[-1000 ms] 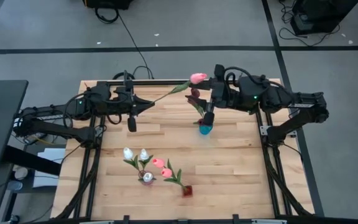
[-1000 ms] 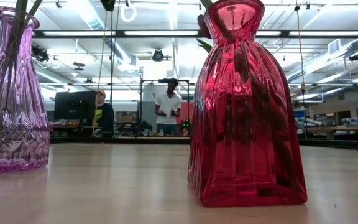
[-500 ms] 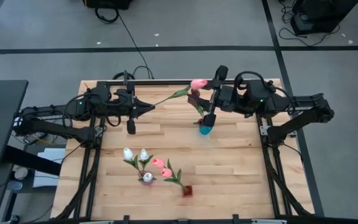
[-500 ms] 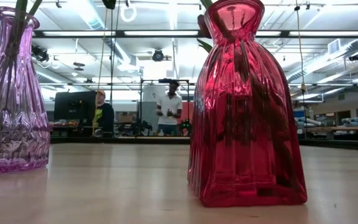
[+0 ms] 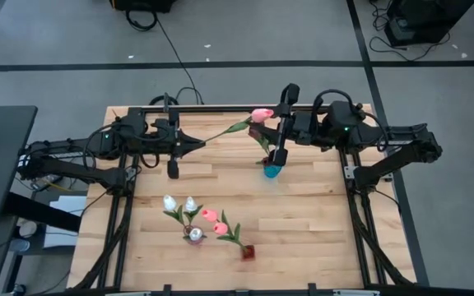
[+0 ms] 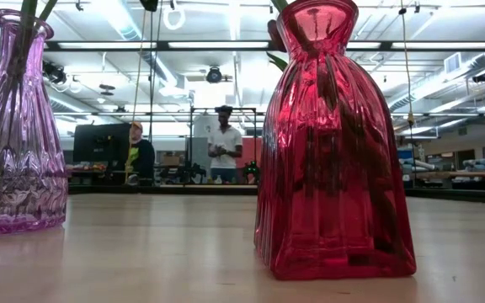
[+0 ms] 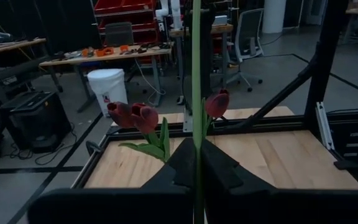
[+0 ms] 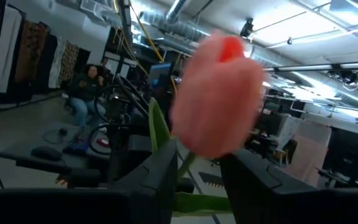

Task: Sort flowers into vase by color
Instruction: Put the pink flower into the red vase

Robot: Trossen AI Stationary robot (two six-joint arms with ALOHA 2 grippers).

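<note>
Pink tulip (image 5: 262, 114) btwn left claw (image 5: 197, 142) & right claw (image 5: 280, 112).

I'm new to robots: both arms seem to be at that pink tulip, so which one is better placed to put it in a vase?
Probably the right gripper: the left one is shut on the pink tulip's stem end, which must go into the vase, while the right gripper is open around the head.

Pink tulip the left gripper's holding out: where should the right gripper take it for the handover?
Take the pink tulip on the bare stem just below the head, above the leaf, not on the soft bloom. The left gripper pinches the stem's far end, so it spans the gap. The right gripper already faces the head, fingers open to either side; close there, across the stem.
</note>
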